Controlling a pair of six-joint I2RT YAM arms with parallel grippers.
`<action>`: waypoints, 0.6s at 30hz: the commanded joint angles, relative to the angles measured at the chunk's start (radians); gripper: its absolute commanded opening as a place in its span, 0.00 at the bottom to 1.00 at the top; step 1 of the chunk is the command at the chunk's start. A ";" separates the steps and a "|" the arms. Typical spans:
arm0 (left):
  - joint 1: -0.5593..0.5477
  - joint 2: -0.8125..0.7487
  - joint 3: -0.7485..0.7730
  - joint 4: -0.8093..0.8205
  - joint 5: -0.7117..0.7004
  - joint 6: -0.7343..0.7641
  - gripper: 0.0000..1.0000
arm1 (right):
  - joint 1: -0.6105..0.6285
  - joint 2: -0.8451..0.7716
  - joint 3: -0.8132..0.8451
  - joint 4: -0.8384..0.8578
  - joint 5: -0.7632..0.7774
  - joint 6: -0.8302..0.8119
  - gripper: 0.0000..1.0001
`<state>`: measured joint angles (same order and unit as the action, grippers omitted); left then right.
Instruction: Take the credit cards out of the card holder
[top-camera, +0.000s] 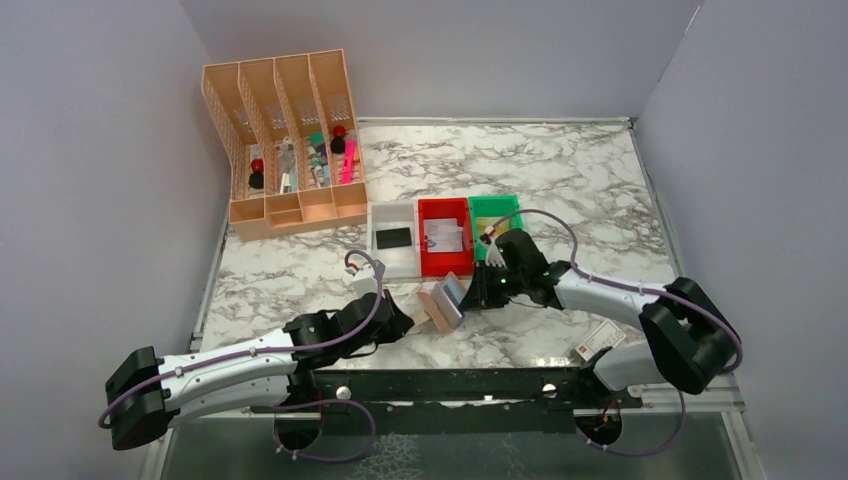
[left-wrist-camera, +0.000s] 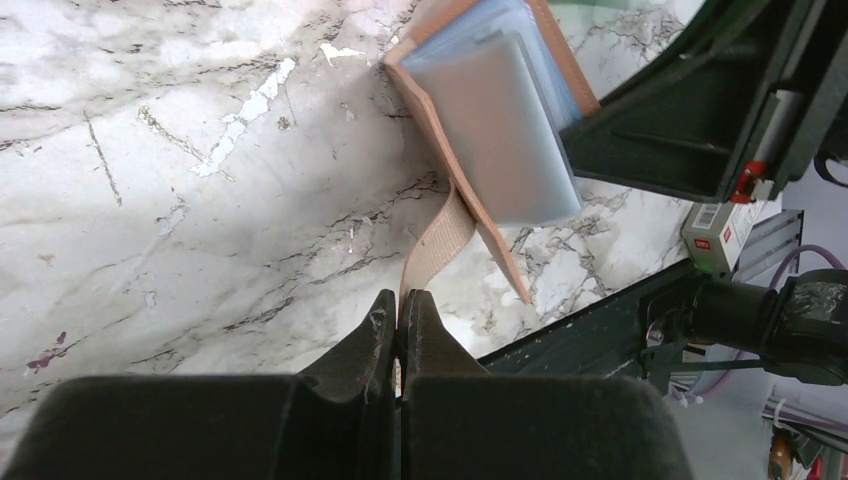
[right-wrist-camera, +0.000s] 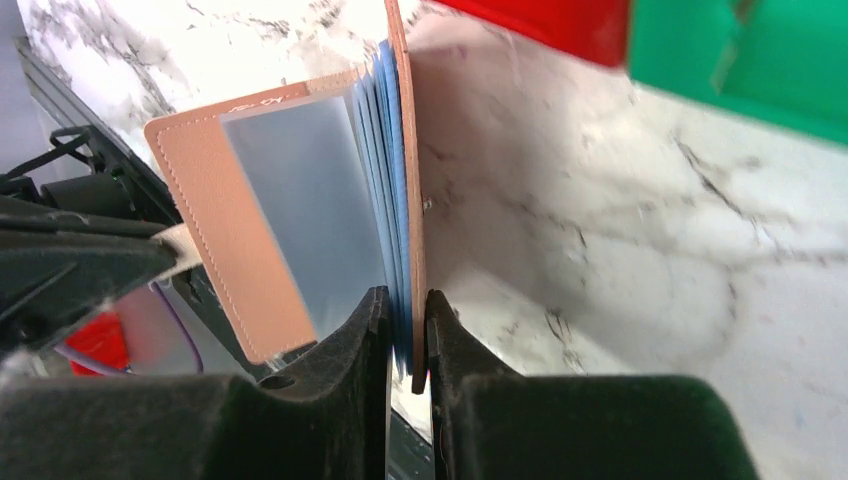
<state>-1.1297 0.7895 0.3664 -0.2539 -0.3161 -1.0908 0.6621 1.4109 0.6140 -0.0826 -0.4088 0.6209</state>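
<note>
The card holder (top-camera: 445, 303), brown outside with pale blue-grey sleeves, stands open on edge on the marble near the front, between both grippers. My left gripper (left-wrist-camera: 402, 300) is shut on its tan strap (left-wrist-camera: 437, 240), and the open holder (left-wrist-camera: 500, 120) lies just beyond the fingertips. My right gripper (right-wrist-camera: 407, 300) is shut on one brown cover together with several blue-grey sleeves of the holder (right-wrist-camera: 260, 200). The clear sleeves that face the cameras show no card. A dark credit card (top-camera: 393, 238) lies flat in the white bin (top-camera: 392, 208).
Just behind the holder stand the white bin, a red bin (top-camera: 445, 266) with a pale item in it, and a green bin (top-camera: 495, 204). A peach desk organiser (top-camera: 285, 140) fills the back left. A black rail (top-camera: 450, 385) runs along the table's near edge.
</note>
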 joint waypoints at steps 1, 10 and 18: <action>-0.001 0.006 0.026 -0.008 -0.023 0.014 0.00 | -0.006 -0.125 -0.138 -0.079 0.079 0.069 0.11; 0.001 0.096 0.036 0.035 -0.018 0.045 0.00 | -0.006 -0.426 -0.255 -0.200 0.194 0.142 0.48; -0.001 0.167 0.090 0.003 -0.030 0.081 0.00 | -0.006 -0.292 -0.056 -0.275 0.266 0.008 0.55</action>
<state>-1.1316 0.9451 0.4206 -0.2420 -0.3130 -1.0412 0.6598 1.0714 0.4801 -0.3336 -0.1810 0.7090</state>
